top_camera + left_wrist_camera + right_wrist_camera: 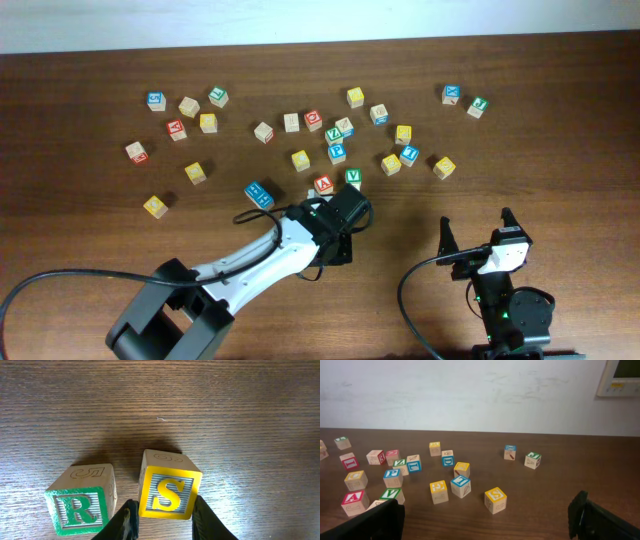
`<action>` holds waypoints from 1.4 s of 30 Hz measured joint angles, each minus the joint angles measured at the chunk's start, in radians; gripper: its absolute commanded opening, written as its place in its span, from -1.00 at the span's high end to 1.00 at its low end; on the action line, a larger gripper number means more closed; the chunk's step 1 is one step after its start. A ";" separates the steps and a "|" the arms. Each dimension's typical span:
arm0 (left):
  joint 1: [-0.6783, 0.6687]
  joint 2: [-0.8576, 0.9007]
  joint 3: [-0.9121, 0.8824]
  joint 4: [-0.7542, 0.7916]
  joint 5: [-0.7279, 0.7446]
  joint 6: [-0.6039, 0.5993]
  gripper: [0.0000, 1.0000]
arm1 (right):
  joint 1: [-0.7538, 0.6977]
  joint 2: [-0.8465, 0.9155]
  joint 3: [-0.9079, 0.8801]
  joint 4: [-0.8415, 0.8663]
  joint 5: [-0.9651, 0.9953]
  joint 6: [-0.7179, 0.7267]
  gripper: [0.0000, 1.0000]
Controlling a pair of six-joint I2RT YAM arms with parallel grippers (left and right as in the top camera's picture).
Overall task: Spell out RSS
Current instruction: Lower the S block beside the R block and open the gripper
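In the left wrist view, a green-faced R cube (76,508) stands on the wood table, and a yellow-faced S cube (170,491) sits just to its right, slightly tilted. My left gripper (164,504) is shut on that S cube, one black finger against each side. From overhead the left gripper (343,212) hides both cubes. A second yellow S cube (495,499) (444,167) lies free, ahead of my right gripper (485,522) (478,232). That gripper is open, with nothing between its fingers.
Many other letter cubes are scattered across the far half of the table. A green V cube (353,177), a red A cube (323,184) and a blue cube (258,194) lie just beyond the left gripper. A black cable (60,281) trails at the front left.
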 measured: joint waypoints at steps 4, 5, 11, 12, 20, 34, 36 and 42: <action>0.000 0.000 0.000 -0.001 0.003 -0.022 0.49 | 0.000 0.000 0.000 0.000 0.000 -0.001 -0.96; 0.000 0.000 0.000 -0.004 0.004 -0.026 0.49 | 0.000 0.000 0.000 0.000 0.000 0.000 -0.96; 0.000 0.000 0.003 -0.042 0.007 -0.094 0.48 | 0.000 0.000 0.000 0.000 0.000 -0.001 -0.96; 0.000 0.000 0.003 -0.042 0.007 -0.108 0.48 | 0.000 0.000 0.000 0.000 0.000 -0.001 -0.96; 0.000 0.000 0.003 -0.042 0.007 -0.152 0.43 | 0.000 0.000 0.000 0.000 0.000 0.000 -0.96; 0.000 0.000 0.010 -0.042 0.016 -0.159 -0.11 | 0.000 0.000 0.000 0.000 0.000 0.000 -0.96; 0.000 0.000 0.022 -0.055 0.018 -0.151 -0.09 | 0.000 0.000 0.000 0.000 0.000 -0.001 -0.96; 0.000 0.001 0.141 -0.143 0.019 -0.108 -0.04 | 0.000 0.000 0.000 0.000 0.000 0.000 -0.96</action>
